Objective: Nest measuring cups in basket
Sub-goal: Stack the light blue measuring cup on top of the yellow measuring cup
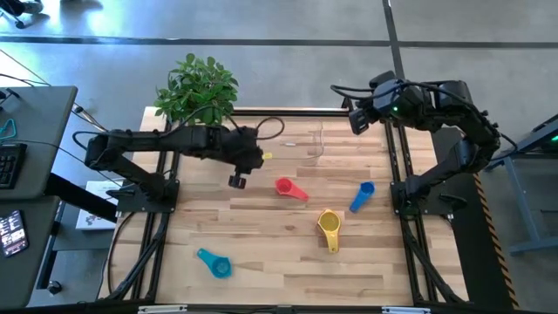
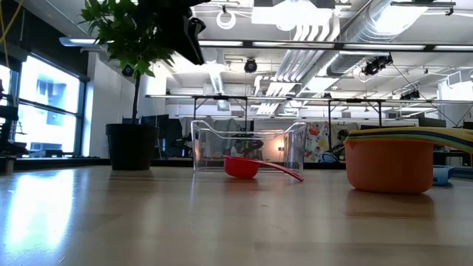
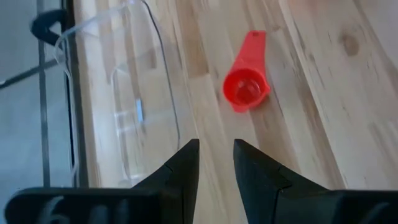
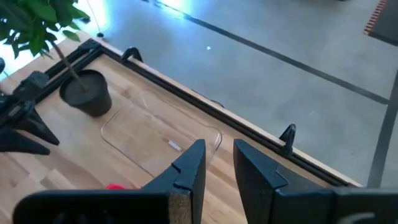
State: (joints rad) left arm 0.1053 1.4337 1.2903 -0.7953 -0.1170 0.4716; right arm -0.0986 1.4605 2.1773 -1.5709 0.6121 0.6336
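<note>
Several measuring cups lie apart on the wooden table: a red one (image 1: 290, 188) (image 3: 247, 87) (image 2: 242, 167), a blue one (image 1: 362, 195), a teal one (image 1: 214, 262), and a yellow one (image 1: 330, 228) that in the low view sits stacked in an orange cup (image 2: 390, 162). The clear basket (image 1: 314, 144) (image 2: 249, 148) (image 3: 124, 99) (image 4: 158, 140) stands near the far edge with no cup in it. My left gripper (image 1: 237, 179) (image 3: 216, 162) hangs above the table, left of the red cup, open by a narrow gap. My right gripper (image 1: 356, 118) (image 4: 219, 168) waits high over the far right corner, also narrowly open.
A potted plant (image 1: 199, 87) in a dark round pot (image 2: 131, 146) (image 4: 87, 93) stands at the far left corner, beside the basket. A black cable (image 1: 272, 129) loops out from my left arm. Bare wood lies between the scattered cups.
</note>
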